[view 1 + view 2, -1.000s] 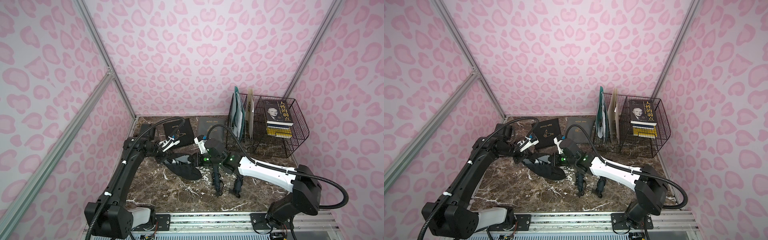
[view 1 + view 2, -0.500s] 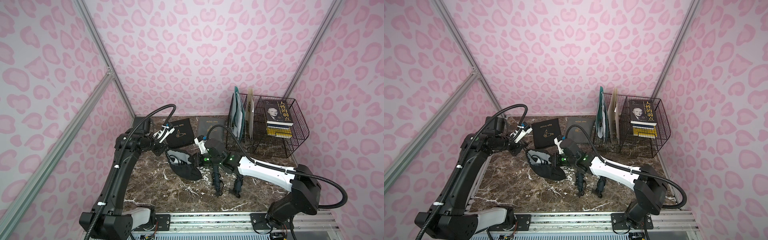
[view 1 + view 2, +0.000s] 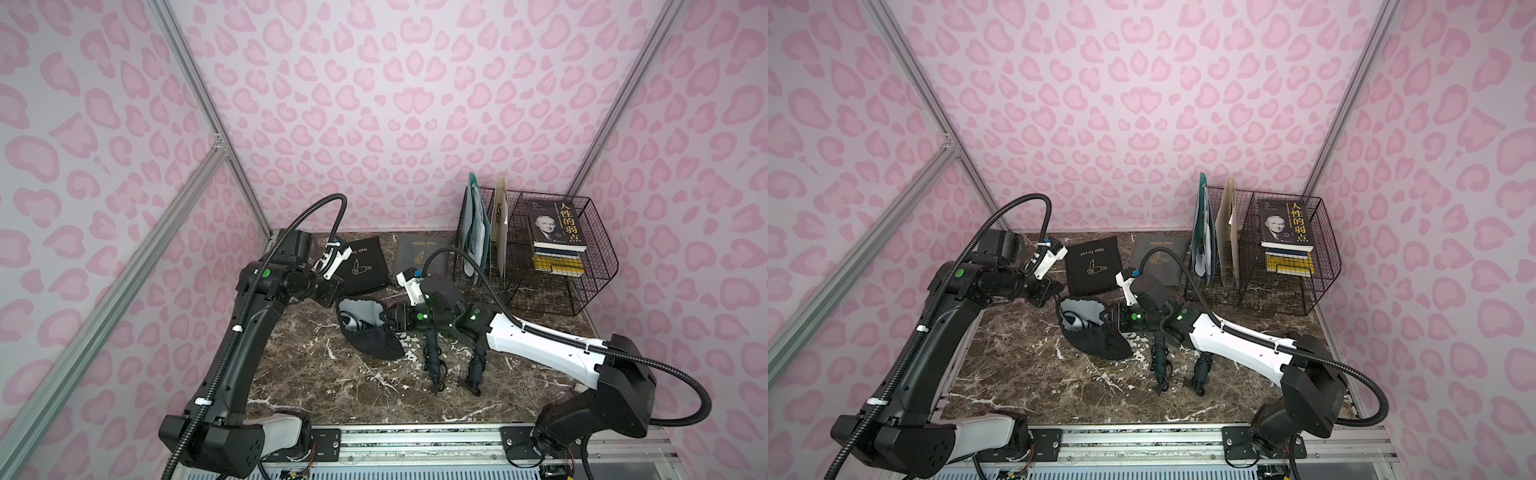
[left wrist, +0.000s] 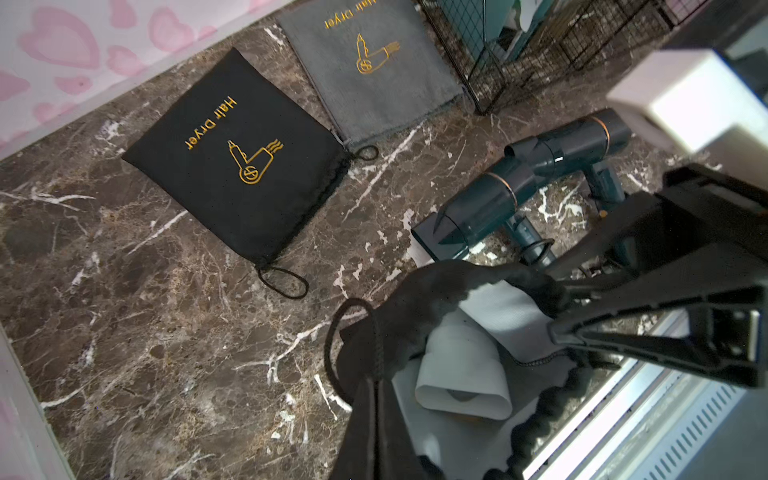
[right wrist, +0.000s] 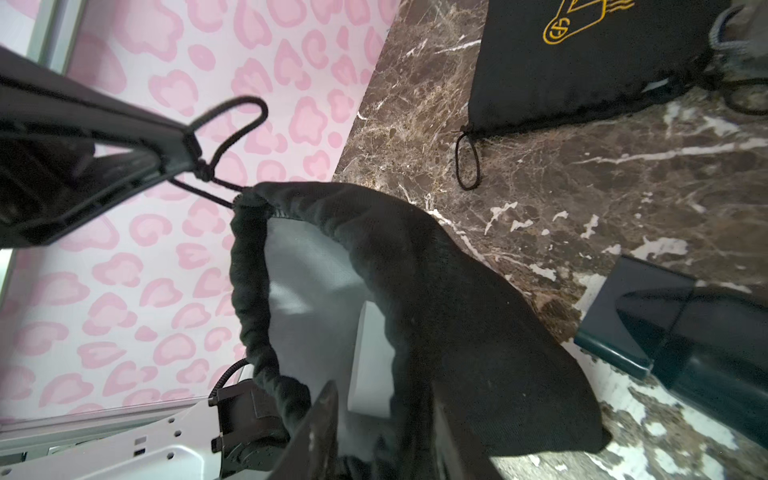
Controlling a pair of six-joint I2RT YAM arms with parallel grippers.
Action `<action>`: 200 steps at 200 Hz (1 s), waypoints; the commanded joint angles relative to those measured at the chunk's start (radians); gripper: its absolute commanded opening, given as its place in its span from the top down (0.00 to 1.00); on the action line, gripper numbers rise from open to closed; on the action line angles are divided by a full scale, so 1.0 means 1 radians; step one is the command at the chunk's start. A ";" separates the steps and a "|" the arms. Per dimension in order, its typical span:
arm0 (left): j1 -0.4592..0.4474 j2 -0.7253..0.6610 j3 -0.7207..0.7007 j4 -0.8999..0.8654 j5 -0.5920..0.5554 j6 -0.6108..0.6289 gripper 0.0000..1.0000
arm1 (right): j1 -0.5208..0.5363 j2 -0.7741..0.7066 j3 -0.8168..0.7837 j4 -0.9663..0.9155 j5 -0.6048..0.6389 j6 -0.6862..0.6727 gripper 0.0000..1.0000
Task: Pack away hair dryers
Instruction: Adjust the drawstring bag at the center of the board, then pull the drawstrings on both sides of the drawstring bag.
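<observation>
Elbow bent — left tool [image 5: 195,162] (clamped) on drawstring [image 5: 249,99]

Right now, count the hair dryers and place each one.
3. The white dryer is inside the open pouch; a dark dryer and a second dark dryer lie side by side on the table beside it. The flat black pouch and grey pouch look empty.

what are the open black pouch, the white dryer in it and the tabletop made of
The open black pouch looks like soft matte cloth: it sags and its rim gathers. The white dryer is probably smooth plastic. The tabletop looks like brown marble with white veins; whether it is stone or print, I cannot tell.
</observation>
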 commanded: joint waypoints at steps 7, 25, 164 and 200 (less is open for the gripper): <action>-0.005 0.025 0.045 0.013 -0.018 -0.067 0.99 | 0.000 -0.050 -0.029 0.014 -0.015 -0.034 0.58; -0.014 0.035 0.056 0.016 -0.023 -0.075 0.98 | 0.004 -0.080 -0.042 -0.002 -0.019 -0.055 0.57; -0.020 0.037 0.044 0.018 -0.051 -0.069 0.99 | 0.060 -0.059 -0.029 -0.124 0.028 -0.215 0.55; -0.020 0.034 0.046 0.015 -0.059 -0.063 0.98 | 0.062 -0.043 -0.015 -0.148 0.040 -0.227 0.67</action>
